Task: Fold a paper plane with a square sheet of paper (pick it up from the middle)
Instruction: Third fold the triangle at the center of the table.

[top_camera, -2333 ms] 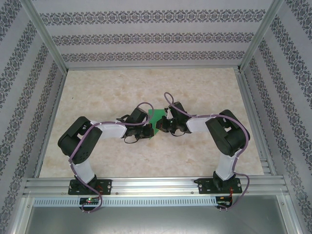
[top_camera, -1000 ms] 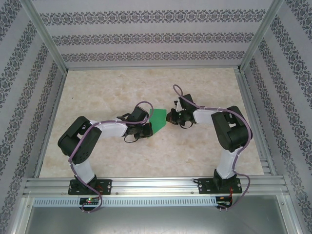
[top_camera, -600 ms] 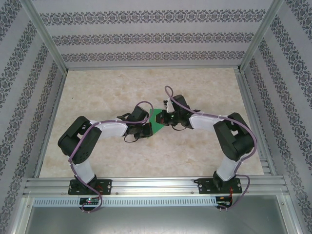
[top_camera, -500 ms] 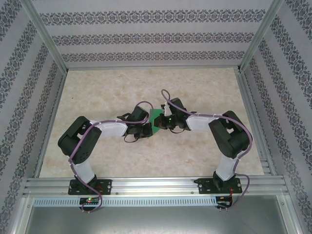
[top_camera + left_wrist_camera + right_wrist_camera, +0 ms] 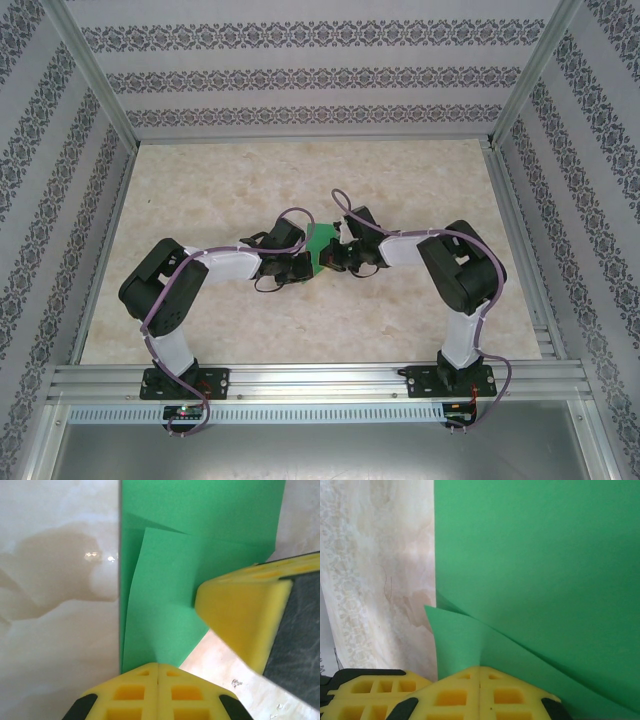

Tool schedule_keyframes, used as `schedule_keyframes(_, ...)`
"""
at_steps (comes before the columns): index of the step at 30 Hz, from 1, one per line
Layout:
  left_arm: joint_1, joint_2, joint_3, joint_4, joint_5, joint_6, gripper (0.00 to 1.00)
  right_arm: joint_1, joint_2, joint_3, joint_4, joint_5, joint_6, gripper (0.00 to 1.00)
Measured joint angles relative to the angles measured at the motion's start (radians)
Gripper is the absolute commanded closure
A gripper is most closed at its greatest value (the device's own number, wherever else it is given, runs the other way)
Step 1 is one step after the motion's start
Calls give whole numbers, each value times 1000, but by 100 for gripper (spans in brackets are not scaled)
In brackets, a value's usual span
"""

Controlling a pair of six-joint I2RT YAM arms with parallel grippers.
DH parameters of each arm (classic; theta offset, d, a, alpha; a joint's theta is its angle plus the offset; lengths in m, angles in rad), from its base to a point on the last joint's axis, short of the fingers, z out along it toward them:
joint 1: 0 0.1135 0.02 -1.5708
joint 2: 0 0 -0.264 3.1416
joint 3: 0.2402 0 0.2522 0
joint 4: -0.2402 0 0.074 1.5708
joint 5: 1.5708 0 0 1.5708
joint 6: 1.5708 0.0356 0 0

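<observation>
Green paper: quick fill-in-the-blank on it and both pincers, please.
1. The paper is ___ in colour.
2. It lies ___ the left pincer and the right pincer.
3. Both pincers have their jaws ___, tips against the paper.
Missing words: green; between; shut.

I count one creased green square sheet of paper between two pairs of jaws, a left arm, a right arm, and one surface.
</observation>
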Motion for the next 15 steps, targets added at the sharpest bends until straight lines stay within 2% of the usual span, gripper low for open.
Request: schedule_keyframes(15,1,15,27,72,75,-12,97,-6,7,1,2,-18,4,100)
